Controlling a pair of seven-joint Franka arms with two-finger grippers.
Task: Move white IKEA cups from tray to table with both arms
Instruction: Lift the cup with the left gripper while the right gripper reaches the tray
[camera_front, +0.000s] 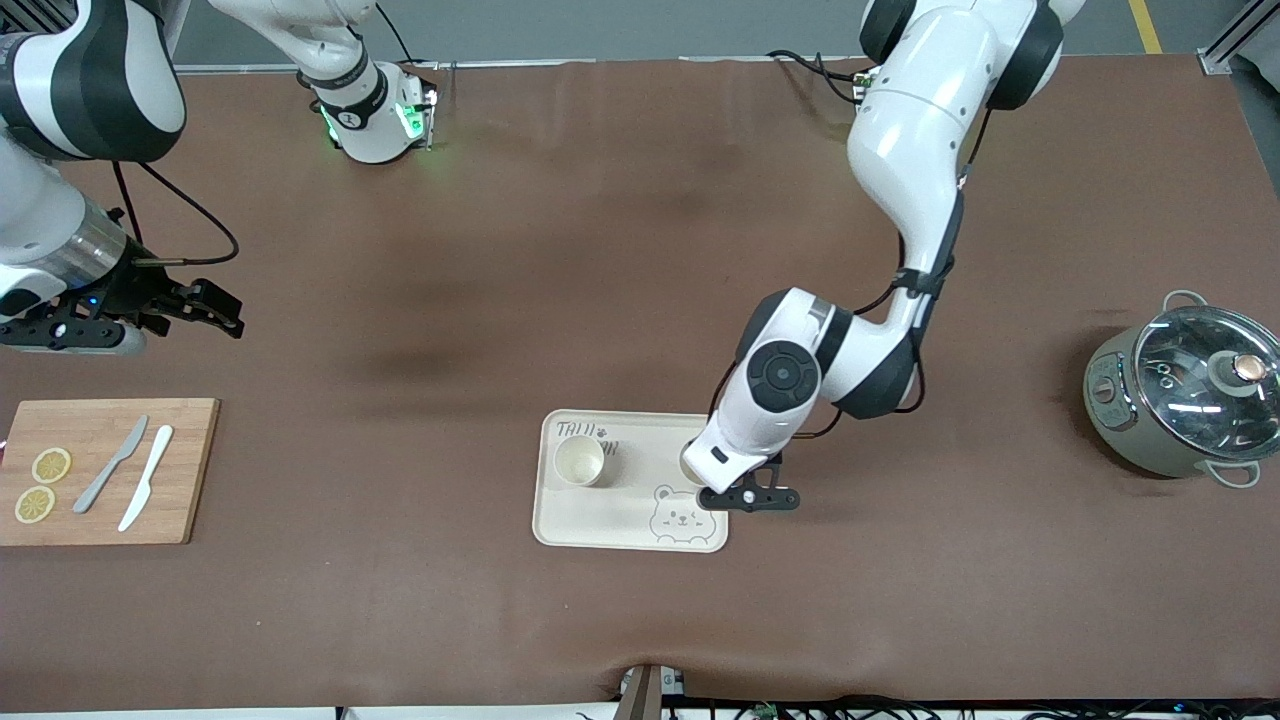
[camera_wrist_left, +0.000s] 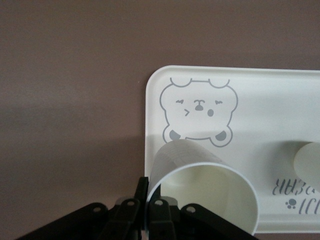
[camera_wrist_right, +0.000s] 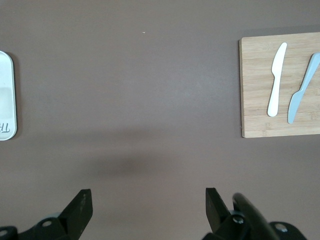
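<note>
- Front view shows the left arm reaching down from its base to the bear tray (camera_front: 600, 520), which lies on the brown table (camera_front: 640, 300) roughly midway between the two ends.
- One white cup (camera_front: 579, 461) stands upright and free on the tray, in the part farther from the front camera, beside the printed lettering.
- A second white cup (camera_front: 690, 464) sits at the tray's edge toward the left arm's end, mostly covered by the arm's wrist; only a sliver of its rim shows there.
- Left wrist view gives the clearer look: the second cup (camera_wrist_left: 200, 187) fills the lower part of the picture, its open mouth toward the camera, with the printed bear (camera_wrist_left: 198, 111) just past it.
- Left gripper (camera_wrist_left: 147, 212) has its black fingers pinched close together on the rim of this cup, one on each side of the wall.
- Whether the held cup's base touches the tray cannot be told.
- Right gripper (camera_front: 205, 305) hangs over bare table near the right arm's end, waiting; the right wrist view shows its fingers (camera_wrist_right: 80, 212) spread wide with nothing between them.
- A wooden cutting board (camera_front: 105, 470) lies nearer the front camera than that gripper, carrying two lemon slices (camera_front: 50, 465), a grey knife (camera_front: 110, 463) and a white knife (camera_front: 146, 477).
- A lidded pot (camera_front: 1180, 395) stands toward the left arm's end.
</note>
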